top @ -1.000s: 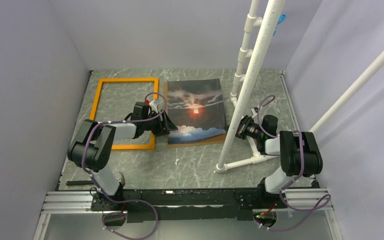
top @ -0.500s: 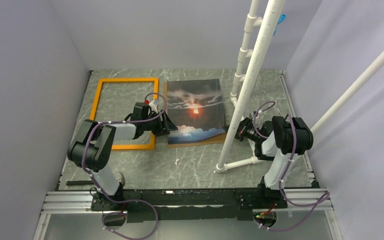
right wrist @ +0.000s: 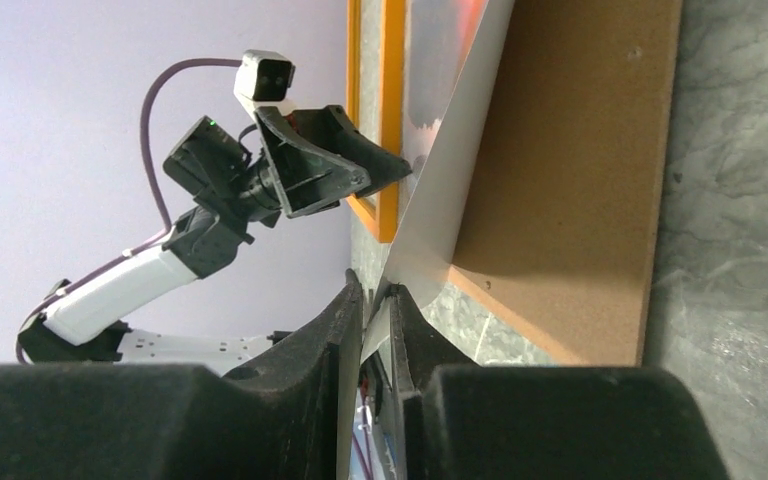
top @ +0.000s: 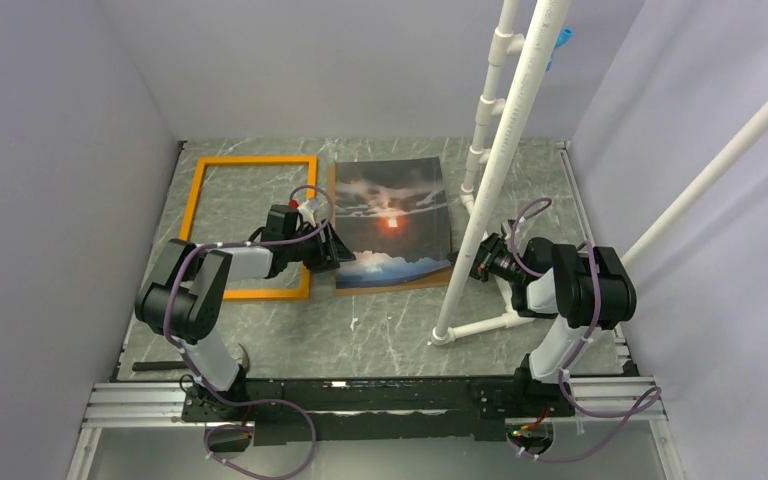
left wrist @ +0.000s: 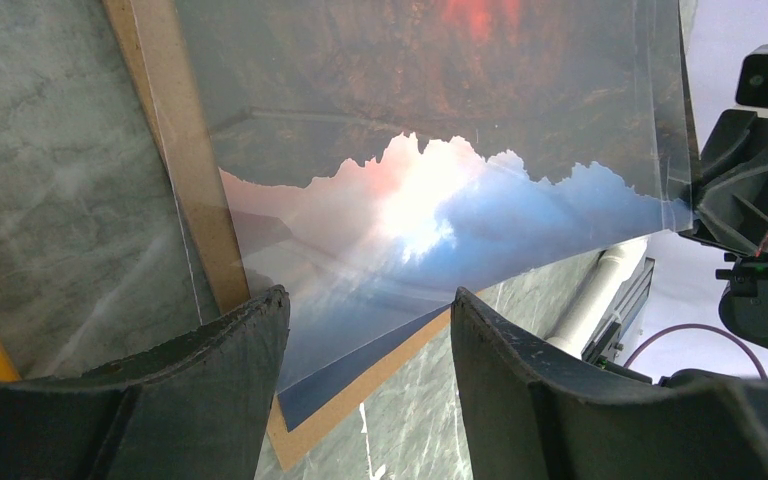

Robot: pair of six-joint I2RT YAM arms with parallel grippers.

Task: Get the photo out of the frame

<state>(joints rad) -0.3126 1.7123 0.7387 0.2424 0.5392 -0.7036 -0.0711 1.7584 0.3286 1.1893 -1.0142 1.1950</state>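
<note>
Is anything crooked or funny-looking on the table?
Yes: the photo isn't lying flat. Its near right corner is pinched in the right end effector and peeled up off the brown backing board. The frame lies empty beside it.

Brown backing board [right wrist: 570, 170] lies on marbled table [top: 390, 330]; white pipes [top: 489, 190] beside.

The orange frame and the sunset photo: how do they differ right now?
The frame is an empty orange outline with table showing through; the photo is a full, dark sunset print. The frame lies flat on the table; the photo rests on a brown board, its near right corner lifted, pinched in the right jaws. Both are rectangles of similar size, side by side.
</note>
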